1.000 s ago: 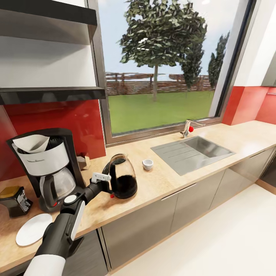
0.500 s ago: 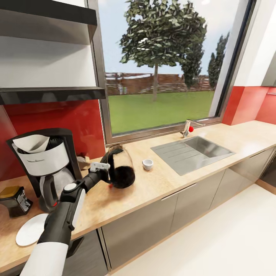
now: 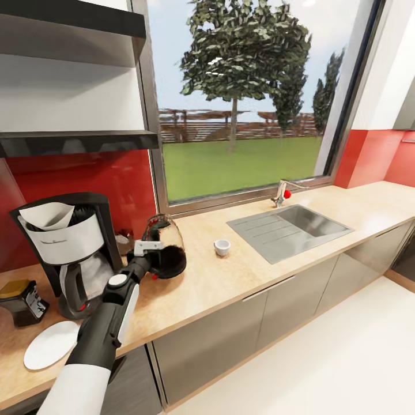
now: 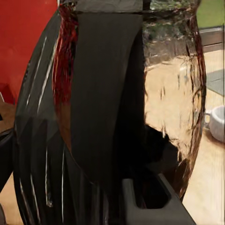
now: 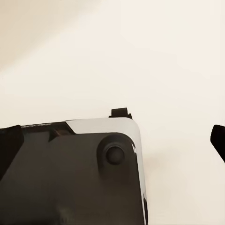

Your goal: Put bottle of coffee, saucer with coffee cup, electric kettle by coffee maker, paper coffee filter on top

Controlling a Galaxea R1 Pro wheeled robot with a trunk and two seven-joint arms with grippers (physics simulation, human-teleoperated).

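My left gripper (image 3: 151, 256) is shut on the black handle (image 4: 105, 93) of the glass electric kettle (image 3: 167, 248), holding it tilted low over the countertop (image 3: 242, 276), just right of the coffee maker (image 3: 72, 248). A white paper filter (image 3: 49, 215) sits on top of the coffee maker. The dark bottle of coffee (image 3: 22, 301) stands to the coffee maker's left, and the white saucer (image 3: 49, 344) lies in front of it. The small white coffee cup (image 3: 222, 247) stands on the counter right of the kettle, also seen as the cup (image 4: 216, 123) in the left wrist view.
A steel sink (image 3: 291, 227) with a faucet (image 3: 282, 192) is set into the counter to the right, below the window. Dark shelves (image 3: 80, 140) hang above the coffee maker. The right wrist view looks down on pale floor and part of the robot's base (image 5: 70, 173), with dark fingertips (image 5: 218, 139) spread apart.
My left arm has carried the kettle left and back along the counter, from near the front edge to a spot close beside the coffee maker. The cup has stayed put.
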